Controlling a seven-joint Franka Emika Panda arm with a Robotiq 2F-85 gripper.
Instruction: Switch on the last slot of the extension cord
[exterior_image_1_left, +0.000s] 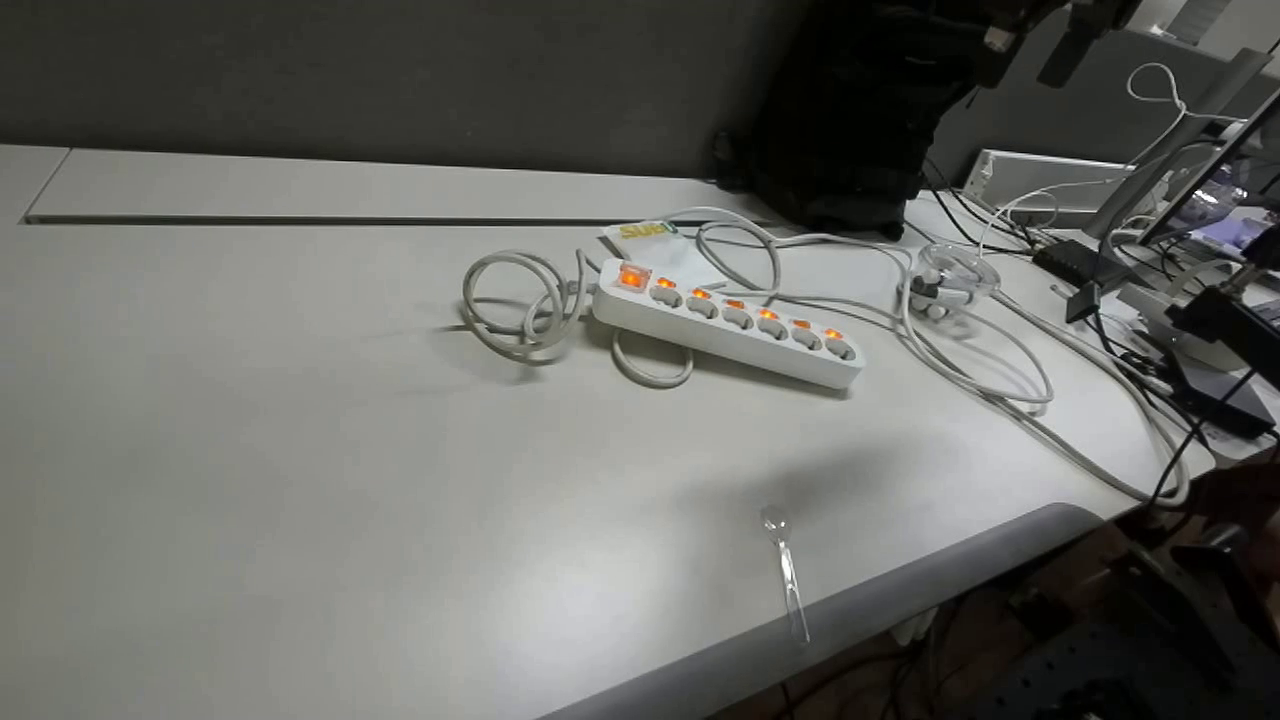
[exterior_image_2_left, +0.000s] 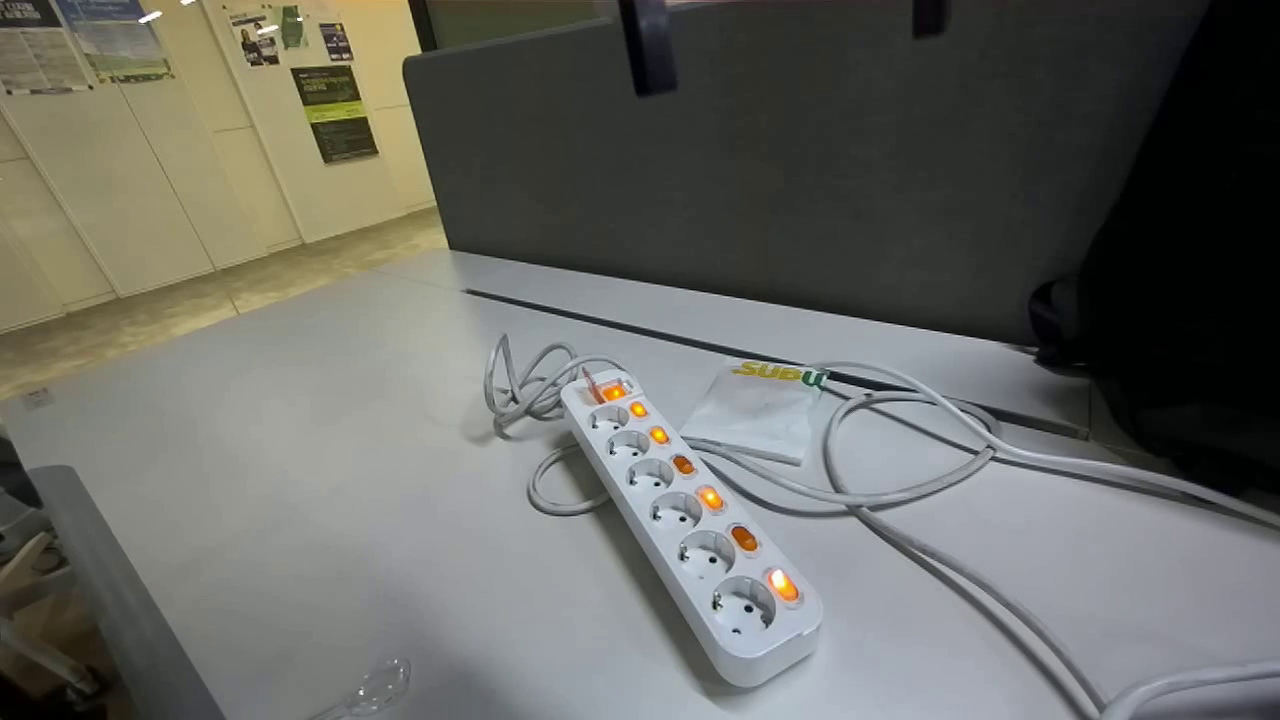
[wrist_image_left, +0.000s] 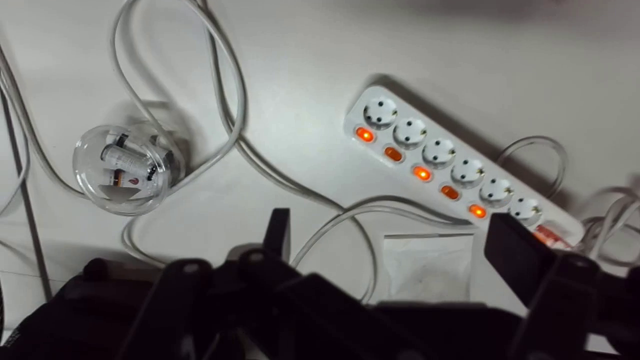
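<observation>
The white extension cord strip (exterior_image_1_left: 725, 342) lies on the table with a row of round sockets and orange switches. It also shows in an exterior view (exterior_image_2_left: 678, 488) and the wrist view (wrist_image_left: 435, 187). The switch at the end away from the main switch (exterior_image_2_left: 613, 392) glows brightly (exterior_image_2_left: 784, 585), also in the wrist view (wrist_image_left: 365, 134). Two other slot switches look dim (exterior_image_2_left: 744, 538) (exterior_image_2_left: 683, 464); the rest glow. My gripper (wrist_image_left: 387, 231) is open and empty, above the table. Its right finger hides one switch in the wrist view. Its fingertips show at the top of both exterior views (exterior_image_1_left: 1030, 62) (exterior_image_2_left: 790, 50).
White cables (exterior_image_1_left: 745, 290) loop around the strip. A white paper napkin (exterior_image_2_left: 755, 415) lies beside it. A clear cup with small items (wrist_image_left: 122, 170) stands off its far end. A clear plastic spoon (exterior_image_1_left: 785, 560) lies near the front edge. A black backpack (exterior_image_1_left: 850, 120) leans against the grey partition (exterior_image_1_left: 350, 80).
</observation>
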